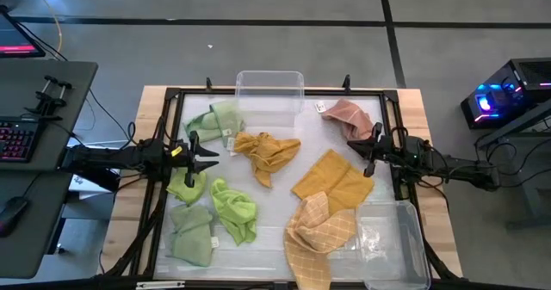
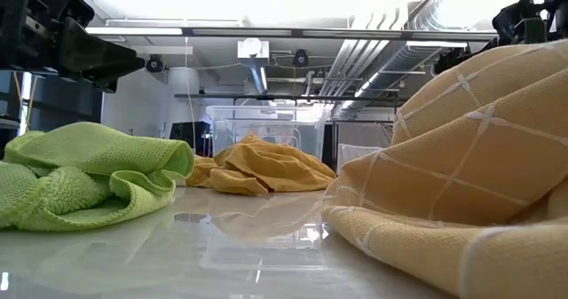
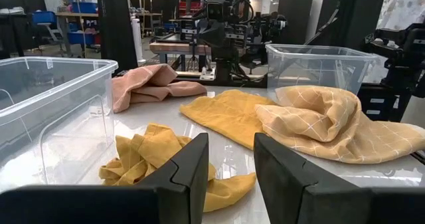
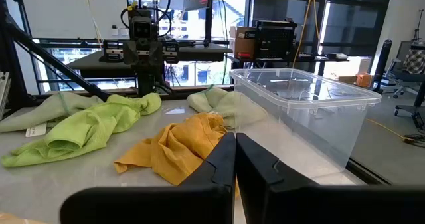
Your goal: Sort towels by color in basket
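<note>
Several towels lie loose on the white table. Light green ones lie at the left. A crumpled mustard one lies mid-table, a flat mustard one and a checked mustard one nearer the right. The salmon pink one is at the far right. My left gripper hovers open, above the table, left of the crumpled mustard towel. My right gripper hovers shut, near the pink towel.
One clear plastic bin stands at the table's far edge, another at the near right corner. A black frame rims the table. Desks, a keyboard and a computer stand beyond the table.
</note>
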Robot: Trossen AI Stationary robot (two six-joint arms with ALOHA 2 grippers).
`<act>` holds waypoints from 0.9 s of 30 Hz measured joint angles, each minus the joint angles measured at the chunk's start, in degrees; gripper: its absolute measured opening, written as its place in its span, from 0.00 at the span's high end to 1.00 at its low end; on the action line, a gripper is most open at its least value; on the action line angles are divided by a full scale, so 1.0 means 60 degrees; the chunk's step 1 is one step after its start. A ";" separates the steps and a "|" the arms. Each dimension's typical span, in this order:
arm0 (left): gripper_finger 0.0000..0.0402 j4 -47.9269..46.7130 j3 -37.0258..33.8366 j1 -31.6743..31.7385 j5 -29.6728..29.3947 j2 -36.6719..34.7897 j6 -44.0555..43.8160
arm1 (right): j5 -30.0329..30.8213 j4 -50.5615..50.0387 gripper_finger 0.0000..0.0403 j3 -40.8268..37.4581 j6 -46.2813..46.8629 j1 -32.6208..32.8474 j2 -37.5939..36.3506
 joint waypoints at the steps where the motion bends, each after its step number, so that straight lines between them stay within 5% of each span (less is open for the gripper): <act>1: 0.74 0.0001 -0.0001 0.0003 -0.0003 -0.0001 0.0002 | -0.0001 0.0000 1.00 -0.0001 -0.0002 0.0001 -0.0001; 19: 0.74 0.0057 -0.0002 -0.0001 0.0038 0.0000 -0.0365 | -0.0002 0.0000 1.00 0.0001 0.0000 0.0003 0.0002; 27: 0.74 0.1605 -0.0004 -0.0030 0.0094 0.0001 -0.0690 | 0.0001 0.0000 1.00 -0.0003 -0.0004 0.0003 -0.0001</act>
